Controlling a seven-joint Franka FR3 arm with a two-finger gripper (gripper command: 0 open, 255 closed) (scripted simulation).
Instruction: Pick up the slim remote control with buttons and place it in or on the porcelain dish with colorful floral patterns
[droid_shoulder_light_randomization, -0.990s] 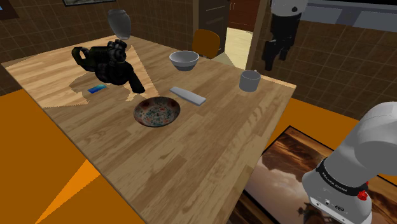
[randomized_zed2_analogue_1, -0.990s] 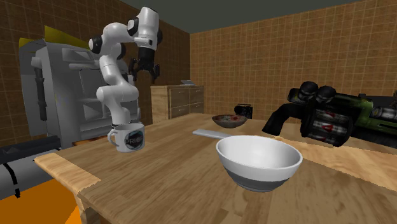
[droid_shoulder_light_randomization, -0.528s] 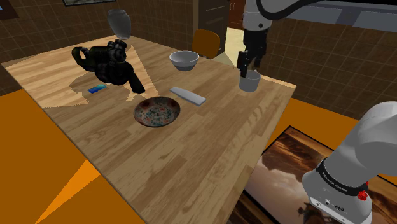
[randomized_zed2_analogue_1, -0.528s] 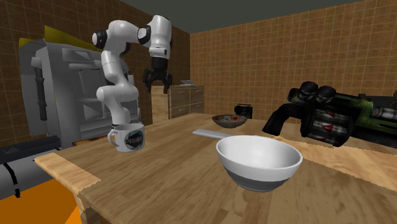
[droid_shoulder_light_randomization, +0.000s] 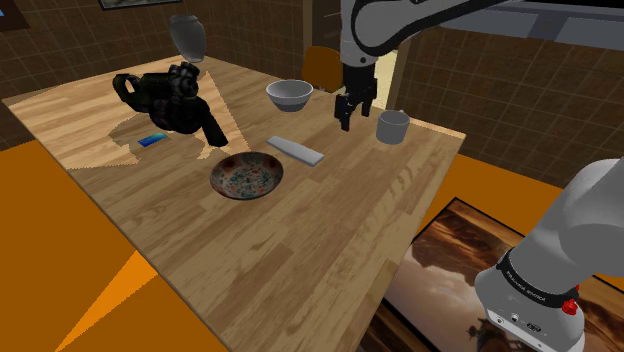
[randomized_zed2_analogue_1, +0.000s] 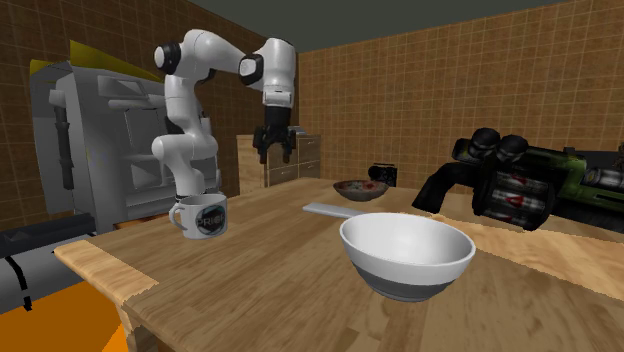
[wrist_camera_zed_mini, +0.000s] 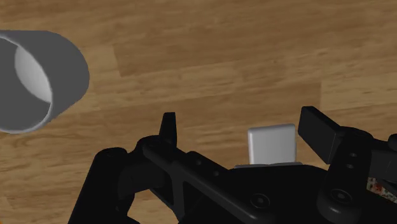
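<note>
The slim remote (droid_shoulder_light_randomization: 296, 150) is a plain grey slab lying flat on the wooden table (droid_shoulder_light_randomization: 330, 230), just beyond the floral dish (droid_shoulder_light_randomization: 247, 175). In the second exterior view the remote (randomized_zed2_analogue_1: 330, 209) lies in front of the dish (randomized_zed2_analogue_1: 360, 189). My gripper (droid_shoulder_light_randomization: 352, 112) hangs open above the table between the white bowl and the grey mug, off the remote's near end. In the second exterior view the gripper (randomized_zed2_analogue_1: 277, 150) points down, well above the tabletop. In the wrist view the fingers (wrist_camera_zed_mini: 168, 124) stand apart, with the remote's end (wrist_camera_zed_mini: 272, 143) showing between them far below, untouched.
A grey mug (droid_shoulder_light_randomization: 393, 126) stands near the gripper, seen in the wrist view as the mug (wrist_camera_zed_mini: 38, 79). A white bowl (droid_shoulder_light_randomization: 289, 95), a black bulky object (droid_shoulder_light_randomization: 170, 98), a small blue item (droid_shoulder_light_randomization: 152, 139) and a vase (droid_shoulder_light_randomization: 187, 35) occupy the far side.
The arm swung toward the shoulder view's left and lower, from beyond the mug to between mug and bowl. The fingers stayed open; the table's things did not move.
</note>
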